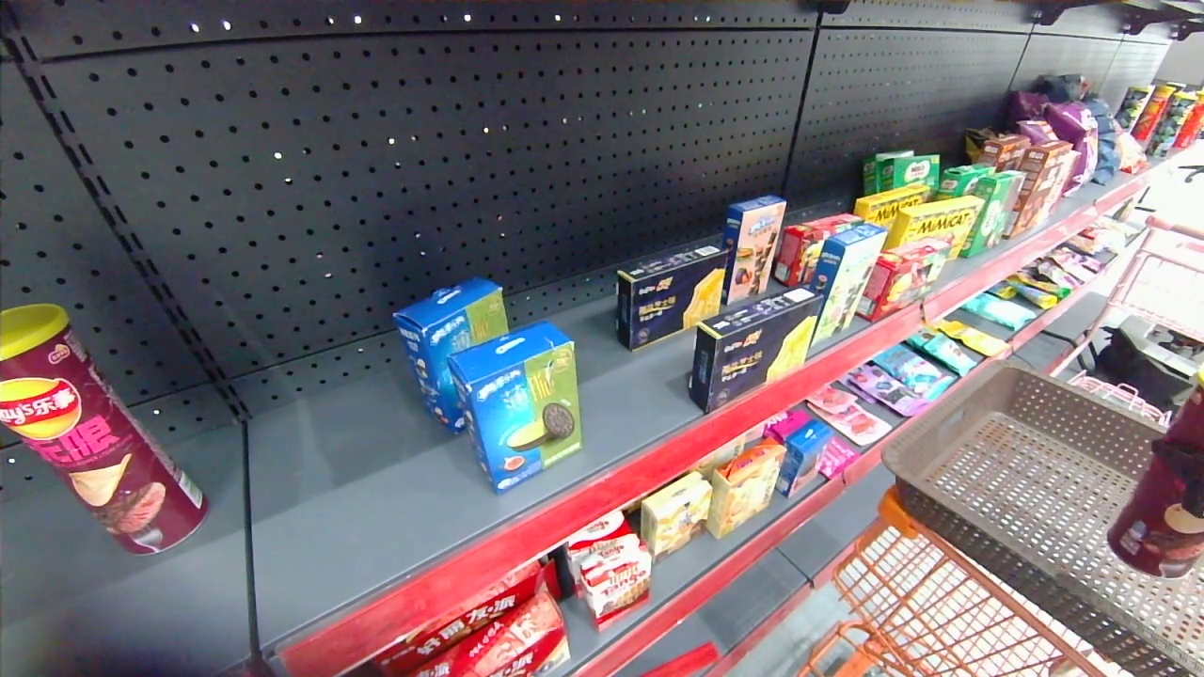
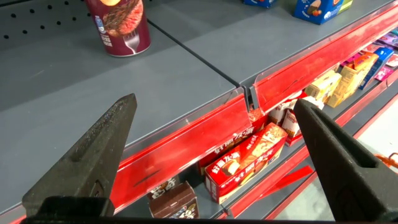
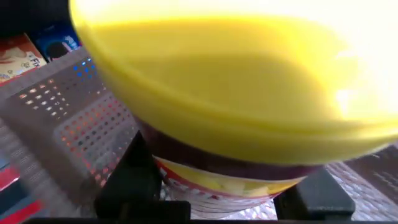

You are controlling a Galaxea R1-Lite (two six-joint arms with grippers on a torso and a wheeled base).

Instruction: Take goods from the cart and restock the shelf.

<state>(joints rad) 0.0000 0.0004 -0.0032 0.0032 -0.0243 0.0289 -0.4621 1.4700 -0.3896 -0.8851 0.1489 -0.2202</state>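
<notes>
A maroon chips can (image 1: pixel 89 432) with a yellow lid stands on the grey shelf board (image 1: pixel 357 489) at the far left. It shows again as the can (image 2: pixel 118 25) beyond my left gripper (image 2: pixel 214 158), which hangs open and empty over the shelf's red front rail (image 2: pixel 186 140). A second maroon can (image 1: pixel 1157 517) hangs at the right edge above the cart's grey basket (image 1: pixel 1016 470). My right gripper (image 3: pixel 224 186) is shut on that can (image 3: pixel 236 87), its fingers (image 3: pixel 134 180) on the body below the yellow lid.
Two blue cookie boxes (image 1: pixel 517 404) and dark boxes (image 1: pixel 752 343) stand further along the shelf, with more goods to the right. Snack packs (image 1: pixel 602 564) fill the lower shelves. The orange cart frame (image 1: pixel 931 602) sits under the basket. Bare board lies between the can and the blue boxes.
</notes>
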